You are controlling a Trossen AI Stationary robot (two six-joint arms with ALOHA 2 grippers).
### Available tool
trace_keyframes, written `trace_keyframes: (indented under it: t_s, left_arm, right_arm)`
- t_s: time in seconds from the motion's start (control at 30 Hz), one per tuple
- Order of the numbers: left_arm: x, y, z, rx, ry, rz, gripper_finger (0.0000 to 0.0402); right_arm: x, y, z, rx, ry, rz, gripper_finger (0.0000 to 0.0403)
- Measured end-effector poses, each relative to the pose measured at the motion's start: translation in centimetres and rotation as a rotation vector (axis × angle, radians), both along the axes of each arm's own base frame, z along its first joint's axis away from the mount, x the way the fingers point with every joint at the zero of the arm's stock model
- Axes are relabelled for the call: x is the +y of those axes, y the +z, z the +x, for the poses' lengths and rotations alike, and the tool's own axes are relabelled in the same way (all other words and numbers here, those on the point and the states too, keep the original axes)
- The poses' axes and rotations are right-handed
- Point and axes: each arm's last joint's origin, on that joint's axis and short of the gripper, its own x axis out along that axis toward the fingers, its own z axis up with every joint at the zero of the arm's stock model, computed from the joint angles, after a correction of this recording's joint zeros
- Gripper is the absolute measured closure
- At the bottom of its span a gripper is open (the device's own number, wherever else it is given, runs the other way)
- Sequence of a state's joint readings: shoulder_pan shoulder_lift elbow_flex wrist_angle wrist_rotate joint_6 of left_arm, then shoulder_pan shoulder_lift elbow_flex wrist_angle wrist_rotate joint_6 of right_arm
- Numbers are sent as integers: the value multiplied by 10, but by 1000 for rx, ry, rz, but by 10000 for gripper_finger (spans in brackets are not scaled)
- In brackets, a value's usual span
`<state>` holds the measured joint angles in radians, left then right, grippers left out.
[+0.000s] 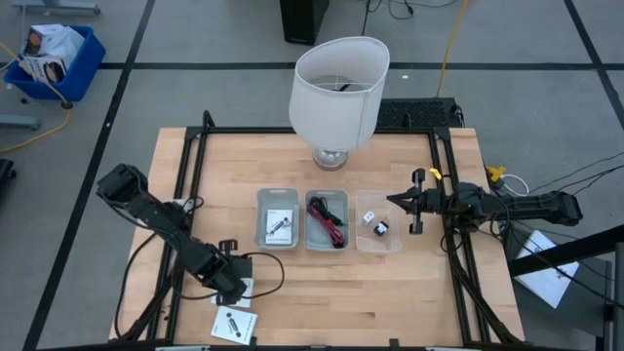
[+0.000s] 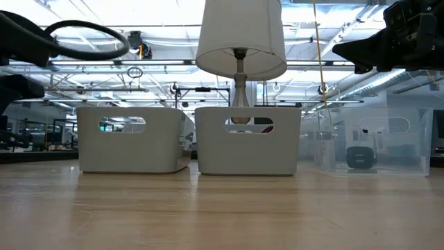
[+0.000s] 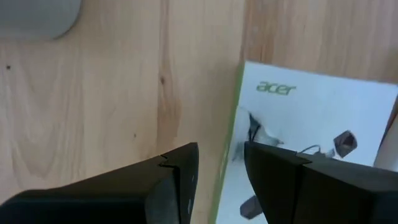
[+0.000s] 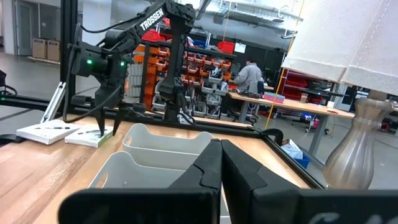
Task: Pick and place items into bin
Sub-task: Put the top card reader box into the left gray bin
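Note:
My left gripper (image 1: 237, 283) hangs open near the table's near left, fingers pointing down. Its fingers (image 3: 180, 171) stand on either side of the green-edged side of a white "acer" packet (image 3: 311, 118) lying flat on the wood; I cannot tell whether they touch it. A second packet (image 1: 234, 325) lies nearer the near edge. A third packet (image 1: 279, 224) lies in the left grey bin. The red and black cables (image 1: 327, 219) lie in the middle bin. The small white and black blocks (image 1: 375, 224) sit in the clear bin. My right gripper (image 1: 392, 201) is shut and raised beside the clear bin.
Three bins stand in a row at mid-table: grey (image 1: 261, 200), grey (image 1: 343, 200) and clear (image 1: 395, 244). The big white lampshade (image 1: 336, 93) on its silver base stands behind them at the far edge. A black frame (image 1: 195, 166) runs along the table's sides. Bare wood lies near the bins.

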<state>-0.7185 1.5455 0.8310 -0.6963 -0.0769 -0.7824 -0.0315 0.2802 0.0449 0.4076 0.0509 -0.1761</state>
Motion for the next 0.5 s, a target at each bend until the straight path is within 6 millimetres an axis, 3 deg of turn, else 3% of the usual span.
trace_keyframes:
  t_s: [0.3,0.5]
  left_arm:
    - [0,-19,-1,-104,-20,-94,266]
    - [6,-30,-9,-82,-3,-83,268]
  right_arm:
    - [0,0,0,0,0,0,403]
    - [0,0,0,0,0,0,403]
